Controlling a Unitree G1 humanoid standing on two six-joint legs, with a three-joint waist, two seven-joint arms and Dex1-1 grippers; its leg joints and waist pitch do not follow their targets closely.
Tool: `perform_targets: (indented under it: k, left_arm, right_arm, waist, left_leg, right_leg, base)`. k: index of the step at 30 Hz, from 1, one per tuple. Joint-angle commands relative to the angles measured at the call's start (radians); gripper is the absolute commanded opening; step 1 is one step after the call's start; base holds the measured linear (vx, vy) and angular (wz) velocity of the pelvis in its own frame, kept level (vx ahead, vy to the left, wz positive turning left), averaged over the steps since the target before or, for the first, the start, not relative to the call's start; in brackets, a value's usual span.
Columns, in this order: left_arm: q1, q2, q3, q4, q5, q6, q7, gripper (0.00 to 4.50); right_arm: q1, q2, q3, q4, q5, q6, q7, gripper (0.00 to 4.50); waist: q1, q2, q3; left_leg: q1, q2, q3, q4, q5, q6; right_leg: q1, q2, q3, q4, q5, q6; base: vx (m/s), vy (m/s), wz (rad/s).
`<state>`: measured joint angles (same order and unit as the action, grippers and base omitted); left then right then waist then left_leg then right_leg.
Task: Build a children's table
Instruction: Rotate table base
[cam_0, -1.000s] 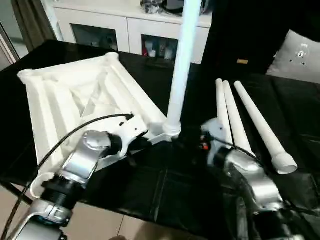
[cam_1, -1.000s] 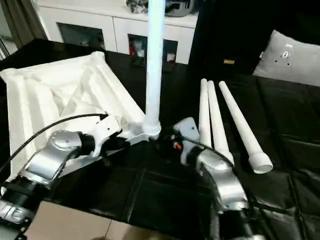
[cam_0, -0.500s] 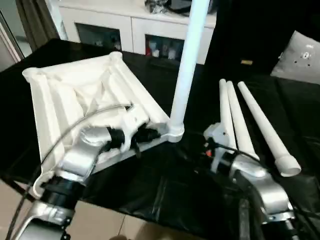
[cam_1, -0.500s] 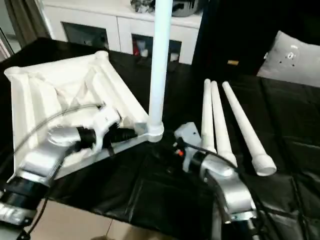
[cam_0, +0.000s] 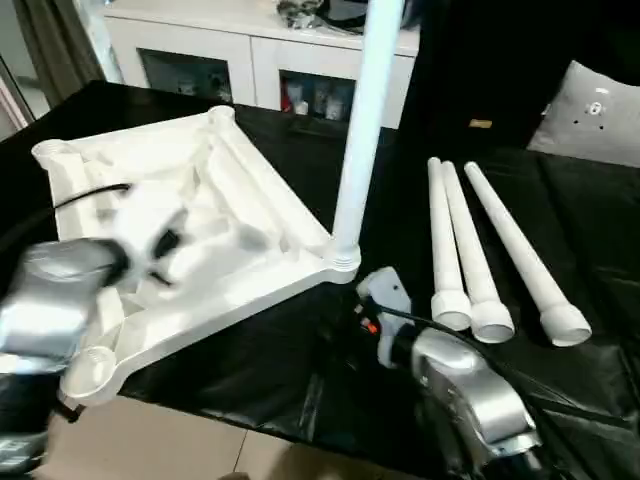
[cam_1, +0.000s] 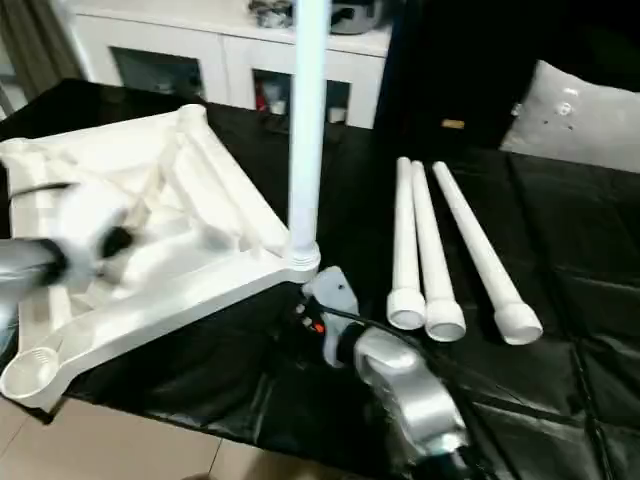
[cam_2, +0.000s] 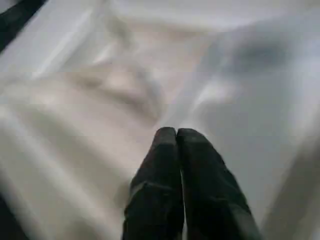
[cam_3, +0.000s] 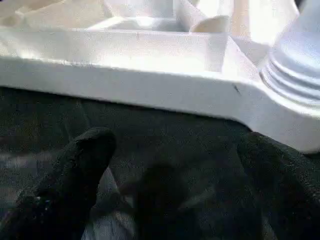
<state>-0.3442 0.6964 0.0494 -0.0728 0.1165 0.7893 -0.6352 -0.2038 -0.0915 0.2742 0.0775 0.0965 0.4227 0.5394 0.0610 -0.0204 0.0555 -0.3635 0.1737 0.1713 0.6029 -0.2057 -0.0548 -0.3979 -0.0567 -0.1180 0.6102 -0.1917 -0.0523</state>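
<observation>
White leg upright in tabletop corner socket, top cut off.

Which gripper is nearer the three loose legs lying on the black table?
Right. The right gripper sits just beside the three loose legs, near their wide ends. The left gripper is over the tabletop, to the left of the upright leg.

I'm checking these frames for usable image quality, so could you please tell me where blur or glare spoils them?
Left eye view: the left arm is smeared by motion blur, while the loose legs stay sharp. Left wrist view: the tabletop is soft and streaked. Right wrist view: glare washes out the tabletop's rim.
</observation>
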Motion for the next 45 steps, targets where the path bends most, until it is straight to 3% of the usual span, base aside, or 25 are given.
perform_targets:
  k: [1, 8, 11, 15, 19, 20, 21, 25, 32, 35, 37, 38, 40, 45]
  left_arm:
    - [0.021, 0.03, 0.012, -0.027, 0.024, 0.023, 0.011, 0.04]
    - [0.091, 0.097, -0.02, 0.034, 0.089, -0.006, 0.058, 0.04]
    - [0.121, 0.116, -0.051, -0.002, 0.108, 0.04, 0.052, 0.04]
    - [0.158, 0.146, -0.086, -0.014, 0.121, 0.057, 0.038, 0.04]
    - [0.169, 0.138, -0.099, -0.041, 0.076, 0.081, -0.018, 0.04]
    - [0.174, 0.123, -0.117, -0.075, 0.016, 0.093, -0.082, 0.04]
    - [0.175, 0.123, -0.117, -0.076, 0.014, 0.094, -0.085, 0.04]
    - [0.196, 0.139, -0.191, -0.145, -0.072, 0.074, -0.225, 0.04]
    - [0.207, 0.148, -0.299, -0.246, -0.202, 0.005, -0.449, 0.04]
    - [0.167, 0.092, -0.32, -0.232, -0.226, -0.029, -0.47, 0.04]
    - [0.134, 0.06, -0.338, -0.22, -0.242, -0.042, -0.478, 0.04]
    - [0.114, 0.041, -0.351, -0.205, -0.241, -0.061, -0.479, 0.04]
    - [0.1, 0.027, -0.359, -0.194, -0.24, -0.075, -0.48, 0.04]
    - [-0.004, -0.1, -0.384, -0.009, -0.158, -0.225, -0.36, 0.04]
  right_arm:
    - [-0.013, 0.007, 0.015, 0.02, -0.022, 0.003, -0.023, 4.5]
    - [-0.088, 0.066, 0.024, 0.135, -0.066, -0.028, -0.079, 4.5]
    - [-0.113, 0.074, 0.029, 0.167, -0.067, -0.037, -0.091, 4.5]
    - [-0.135, 0.087, 0.023, 0.206, -0.074, -0.053, -0.103, 4.5]
    - [-0.15, 0.093, 0.026, 0.241, -0.082, -0.073, -0.104, 4.5]
    - [-0.163, 0.094, 0.028, 0.273, -0.092, -0.085, -0.112, 4.5]
    - [-0.164, 0.094, 0.028, 0.274, -0.092, -0.085, -0.113, 4.5]
    - [-0.185, 0.091, 0.014, 0.322, -0.101, -0.091, -0.136, 4.5]
    - [-0.218, 0.061, -0.032, 0.363, -0.111, -0.098, -0.184, 4.5]
    - [-0.232, 0.045, -0.053, 0.369, -0.114, -0.098, -0.2, 4.5]
    - [-0.241, 0.035, -0.064, 0.372, -0.116, -0.096, -0.214, 4.5]
    - [-0.246, 0.029, -0.07, 0.373, -0.115, -0.096, -0.218, 4.5]
    - [-0.249, 0.024, -0.074, 0.374, -0.114, -0.097, -0.22, 4.5]
    - [-0.263, -0.011, -0.091, 0.35, -0.14, -0.093, -0.24, 4.5]
  waist:
    - [-0.002, 0.014, -0.056]
    - [-0.005, 0.017, -0.052]
    - [-0.009, 0.016, -0.051]
    - [-0.008, 0.014, -0.05]
    - [-0.007, 0.013, -0.047]
    - [-0.007, 0.013, -0.047]
    - [-0.007, 0.012, -0.048]
    - [-0.004, 0.012, -0.047]
    - [-0.013, 0.011, -0.048]
    - [-0.022, 0.011, -0.049]
    - [-0.026, 0.006, -0.05]
    - [-0.026, 0.017, -0.052]
    - [-0.028, 0.009, -0.052]
    - [-0.028, 0.012, -0.053]
  left_leg:
    - [0.01, 0.069, -0.031, -0.077, -0.13, 0.021]
    - [0.021, 0.071, -0.034, -0.085, -0.22, -0.018]
    - [0.023, 0.073, -0.037, -0.088, -0.243, -0.029]
    - [0.023, 0.07, -0.035, -0.087, -0.244, -0.027]
    - [0.026, 0.073, -0.037, -0.09, -0.261, -0.033]
    - [0.028, 0.072, -0.037, -0.089, -0.271, -0.036]
    - [0.029, 0.072, -0.037, -0.089, -0.269, -0.038]
    - [0.029, 0.071, -0.035, -0.089, -0.274, -0.041]
    - [0.025, 0.068, -0.032, -0.089, -0.25, -0.05]
    - [0.025, 0.067, -0.031, -0.087, -0.245, -0.054]
    - [0.017, 0.063, -0.031, -0.086, -0.222, -0.046]
    - [0.02, 0.063, -0.03, -0.082, -0.211, -0.041]
    - [0.018, 0.062, -0.028, -0.081, -0.204, -0.038]
    - [0.019, 0.059, -0.026, -0.076, -0.196, -0.028]
  right_leg:
    - [0.052, -0.107, 0.082, -0.075, -0.228, -0.142]
    - [0.047, -0.106, 0.084, -0.083, -0.273, -0.124]
    - [0.046, -0.109, 0.087, -0.081, -0.276, -0.128]
    - [0.047, -0.108, 0.089, -0.083, -0.274, -0.135]
    - [0.046, -0.111, 0.089, -0.084, -0.298, -0.139]
    - [0.045, -0.112, 0.089, -0.086, -0.309, -0.139]
    - [0.046, -0.113, 0.089, -0.085, -0.309, -0.142]
    - [0.045, -0.112, 0.091, -0.086, -0.316, -0.143]
    - [0.051, -0.108, 0.091, -0.079, -0.284, -0.141]
    - [0.053, -0.106, 0.091, -0.081, -0.286, -0.14]
    - [0.059, -0.107, 0.092, -0.079, -0.275, -0.141]
    - [0.058, -0.107, 0.092, -0.079, -0.277, -0.141]
    - [0.06, -0.103, 0.091, -0.081, -0.268, -0.14]
    - [0.061, -0.099, 0.088, -0.086, -0.28, -0.131]
  base:
    - [0.0, 0.0, 0.0]
    - [0.0, 0.0, 0.0]
    - [0.0, 0.0, 0.0]
    - [0.0, 0.0, 0.0]
    - [0.0, 0.0, 0.0]
    - [0.0, 0.0, 0.0]
    - [0.0, 0.0, 0.0]
    - [0.0, 0.0, 0.0]
    - [0.0, 0.0, 0.0]
    - [0.0, 0.0, 0.0]
    - [0.0, 0.0, 0.0]
    - [0.0, 0.0, 0.0]
    - [0.0, 0.0, 0.0]
    - [0.0, 0.0, 0.0]
